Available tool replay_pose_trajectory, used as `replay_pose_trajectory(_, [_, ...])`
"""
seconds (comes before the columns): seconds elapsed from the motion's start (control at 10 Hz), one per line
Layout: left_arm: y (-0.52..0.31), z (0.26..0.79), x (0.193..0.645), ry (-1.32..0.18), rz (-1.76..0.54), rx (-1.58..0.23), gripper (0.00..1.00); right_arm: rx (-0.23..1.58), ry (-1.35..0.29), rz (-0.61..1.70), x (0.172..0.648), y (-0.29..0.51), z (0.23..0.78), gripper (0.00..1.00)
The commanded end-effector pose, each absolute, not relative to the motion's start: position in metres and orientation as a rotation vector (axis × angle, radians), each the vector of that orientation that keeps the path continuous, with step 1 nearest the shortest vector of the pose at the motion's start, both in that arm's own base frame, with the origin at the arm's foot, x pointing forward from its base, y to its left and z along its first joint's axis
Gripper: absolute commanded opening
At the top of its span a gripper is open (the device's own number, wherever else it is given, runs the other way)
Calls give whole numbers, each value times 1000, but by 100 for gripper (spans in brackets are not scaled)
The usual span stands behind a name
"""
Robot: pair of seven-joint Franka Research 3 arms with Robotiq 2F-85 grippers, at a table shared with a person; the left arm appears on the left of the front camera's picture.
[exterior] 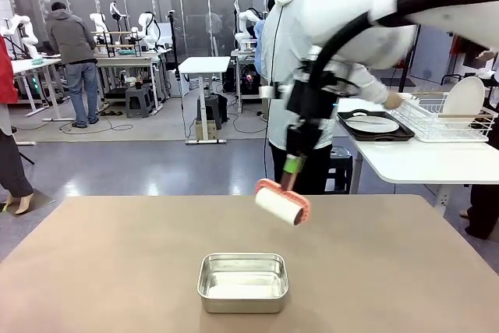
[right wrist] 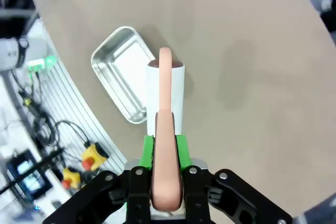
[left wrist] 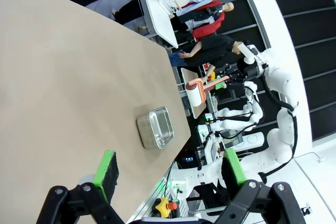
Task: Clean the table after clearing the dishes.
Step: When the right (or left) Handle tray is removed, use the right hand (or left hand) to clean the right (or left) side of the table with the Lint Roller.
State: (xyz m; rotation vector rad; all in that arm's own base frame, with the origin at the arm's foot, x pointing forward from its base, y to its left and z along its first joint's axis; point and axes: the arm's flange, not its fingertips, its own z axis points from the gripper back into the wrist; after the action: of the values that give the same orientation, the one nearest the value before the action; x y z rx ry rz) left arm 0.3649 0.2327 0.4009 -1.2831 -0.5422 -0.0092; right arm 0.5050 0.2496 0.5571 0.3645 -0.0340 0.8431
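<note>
Table (exterior: 93, 271) cleaning: roller (exterior: 278, 205) poised beyond pan (exterior: 242, 281), dishes (exterior: 373, 124) off to a side table.
Right gripper (right wrist: 164, 148) is clenched on the roller's pink handle; left gripper (left wrist: 169, 169) is released and empty, well apart from the pan. Risks: a stroke toward the pan may shove it; the tilted roll may touch at one end only, or twist in the grip.

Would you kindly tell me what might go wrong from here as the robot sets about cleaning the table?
1. The steel pan sits on the table between the lint roller and the robot's edge; a stroke that way might knock it.
2. The right hand grips only the roller's thin pink handle, so pressing down might twist it.
3. The person stands just beyond the far edge, turned away; a long stroke might come near them.
</note>
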Motion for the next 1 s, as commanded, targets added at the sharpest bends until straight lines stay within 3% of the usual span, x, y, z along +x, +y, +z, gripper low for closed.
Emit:
replay_pose_trajectory(0.0, [233, 401, 362, -546, -5, -1292, 100, 393, -128, 630, 459, 212, 534, 0])
replay_pose_trajectory(0.1, [233, 401, 362, -546, -5, -1292, 100, 412, -155, 566, 459, 194, 527, 0])
replay_pose_trajectory(0.2, [233, 401, 362, -546, -5, -1292, 100, 389, -68, 717, 494, 213, 551, 0])
replay_pose_trajectory(0.7, [233, 401, 362, -546, -5, -1292, 100, 389, -68, 717, 494, 213, 551, 0])
replay_pose_trajectory(0.8, [233, 401, 362, -546, -5, -1292, 100, 405, -76, 703, 490, 216, 547, 20])
replay_pose_trajectory(0.9, [233, 401, 362, -546, -5, -1292, 100, 457, -124, 570, 507, 198, 530, 20])
